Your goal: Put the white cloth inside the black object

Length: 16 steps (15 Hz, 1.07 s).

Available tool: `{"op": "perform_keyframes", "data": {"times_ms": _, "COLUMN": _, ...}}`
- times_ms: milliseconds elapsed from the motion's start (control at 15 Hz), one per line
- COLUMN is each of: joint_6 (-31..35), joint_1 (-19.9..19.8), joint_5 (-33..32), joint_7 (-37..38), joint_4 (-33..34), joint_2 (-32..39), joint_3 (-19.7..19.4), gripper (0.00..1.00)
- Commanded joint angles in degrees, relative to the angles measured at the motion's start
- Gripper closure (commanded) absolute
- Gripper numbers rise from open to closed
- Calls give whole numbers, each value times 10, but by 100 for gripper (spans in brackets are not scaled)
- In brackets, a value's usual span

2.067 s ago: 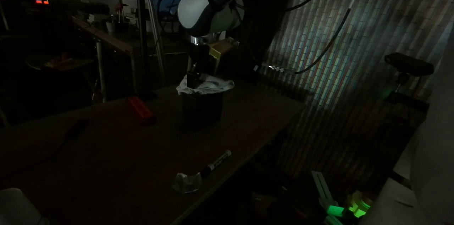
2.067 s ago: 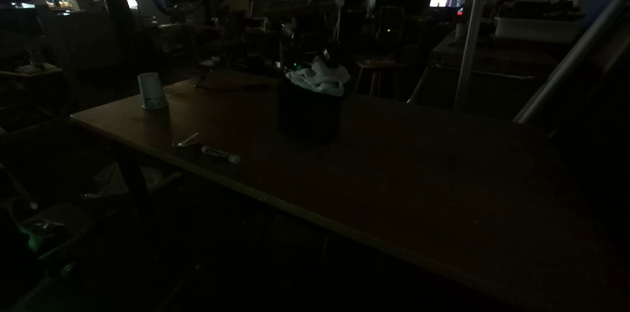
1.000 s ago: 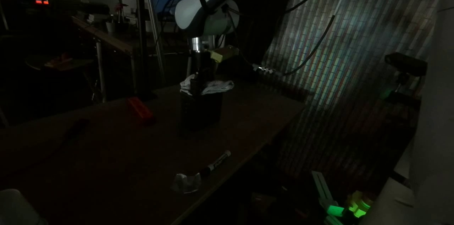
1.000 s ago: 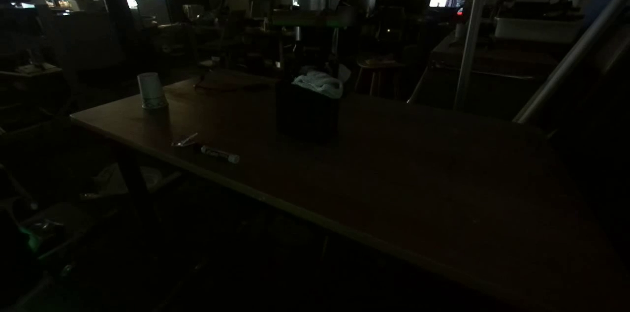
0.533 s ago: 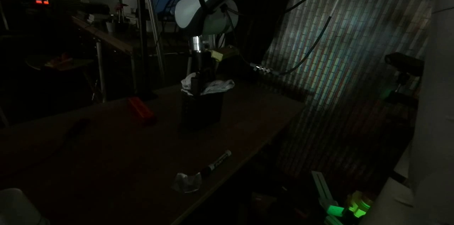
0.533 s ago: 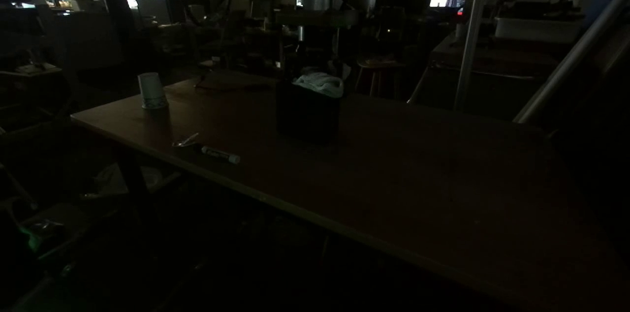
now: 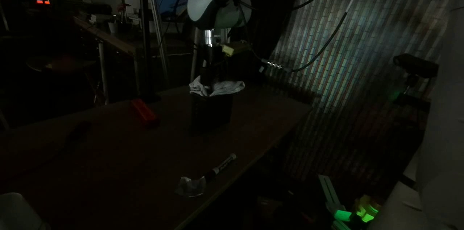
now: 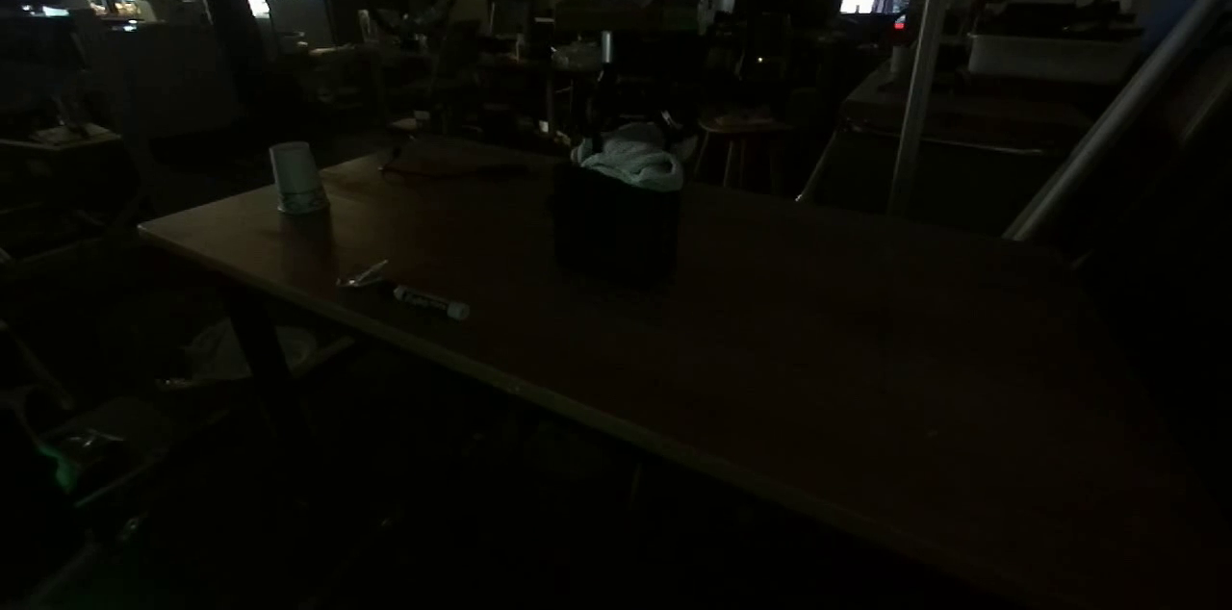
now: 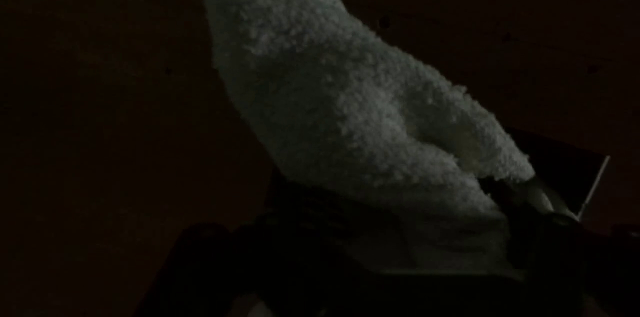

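The white cloth (image 7: 229,87) lies bunched across the top of the black object (image 7: 212,114), a dark box standing on the table. Folds stick up above its rim in both exterior views, and any part of the cloth (image 8: 633,165) lower inside is hidden. My gripper (image 7: 211,81) points down into the cloth from above. In the wrist view the jaws stand wide apart, with fluffy cloth (image 9: 340,102) lying loosely between and in front of the fingers. A dark corner of the black object (image 9: 560,169) shows at the right there. The fingertips are hard to make out in the gloom.
A red block (image 7: 144,112) lies beside the box. Near the table edge are a marker (image 7: 224,164) and a crumpled clear wrapper (image 7: 191,187). An upturned cup (image 8: 298,177) stands at a far corner. A camera on a stand (image 7: 418,66) is off the table.
The cloth was bunched down lower onto the box over two seconds. In the last half second the jaws have spread, the arm rose slightly, and box and cloth shifted rightward in both exterior views.
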Motion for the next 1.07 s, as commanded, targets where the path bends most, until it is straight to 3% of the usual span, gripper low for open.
{"op": "perform_keyframes", "data": {"times_ms": 0, "joint_6": 0, "joint_1": 4, "joint_5": -17, "joint_7": 18, "joint_4": -8, "joint_2": -38, "joint_3": -6, "gripper": 0}}
{"op": "perform_keyframes", "data": {"times_ms": 467, "joint_6": 4, "joint_1": 12, "joint_5": -46, "joint_7": 40, "joint_4": -11, "joint_2": -77, "joint_3": -5, "gripper": 3}}
{"op": "perform_keyframes", "data": {"times_ms": 533, "joint_6": 7, "joint_1": 13, "joint_5": -50, "joint_7": 43, "joint_4": -13, "joint_2": -81, "joint_3": -5, "gripper": 27}}
{"op": "perform_keyframes", "data": {"times_ms": 667, "joint_6": 10, "joint_1": 17, "joint_5": -63, "joint_7": 52, "joint_4": -15, "joint_2": -87, "joint_3": -5, "gripper": 32}}
{"op": "perform_keyframes", "data": {"times_ms": 1000, "joint_6": 10, "joint_1": 24, "joint_5": -66, "joint_7": 65, "joint_4": -15, "joint_2": -88, "joint_3": -2, "gripper": 72}}
